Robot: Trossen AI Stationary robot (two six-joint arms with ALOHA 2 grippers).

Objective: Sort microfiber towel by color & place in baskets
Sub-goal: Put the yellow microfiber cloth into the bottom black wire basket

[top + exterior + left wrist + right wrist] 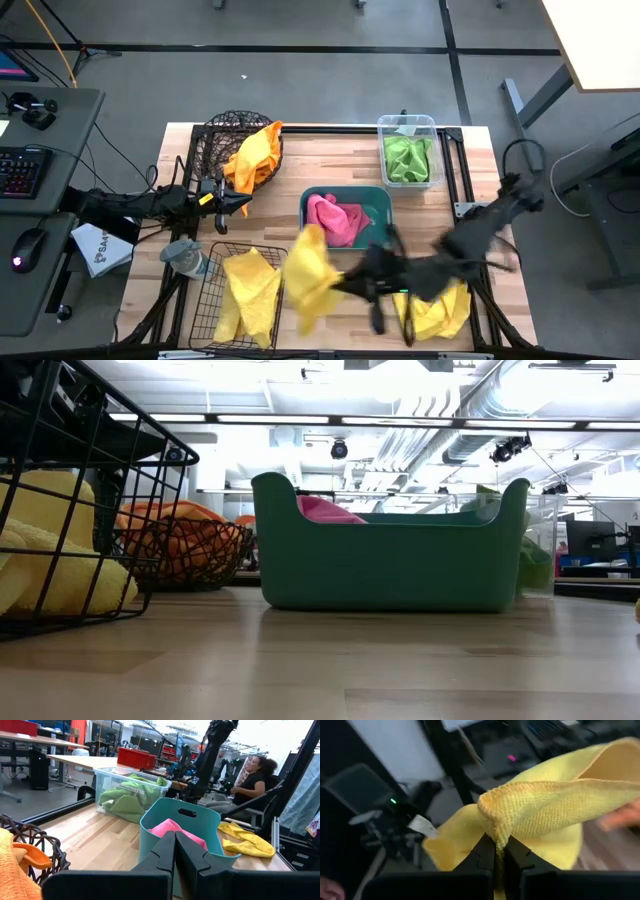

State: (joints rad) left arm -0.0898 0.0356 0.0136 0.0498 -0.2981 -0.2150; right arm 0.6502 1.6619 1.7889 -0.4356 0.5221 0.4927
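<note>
My right gripper (352, 284) is shut on a yellow towel (310, 275), above the table's near edge between the rectangular black wire basket (205, 310) and a second yellow towel (440, 312) lying on the table. That basket holds a yellow towel (250, 295). The teal tub (378, 200) holds a pink towel (340, 220), the clear bin (408, 125) holds green towels (407, 158), and an orange towel (255, 155) drapes over the rim of the round wire basket (225, 135). My left gripper (238, 204) is shut and empty beside the round basket. My right gripper pinches the yellow towel between its two fingers at a bunched fold (495, 827) of several layers. The fingers reach roughly level from the table's right. The towel is lifted clear of the table and spreads out beyond the fingertips toward the table's left.
A clear plastic cup (183, 258) sits at the table's left edge by the rectangular basket. The low view shows the teal tub (390, 560) in the middle and bare wood in front of it. A person (255, 777) sits beyond the table's right side.
</note>
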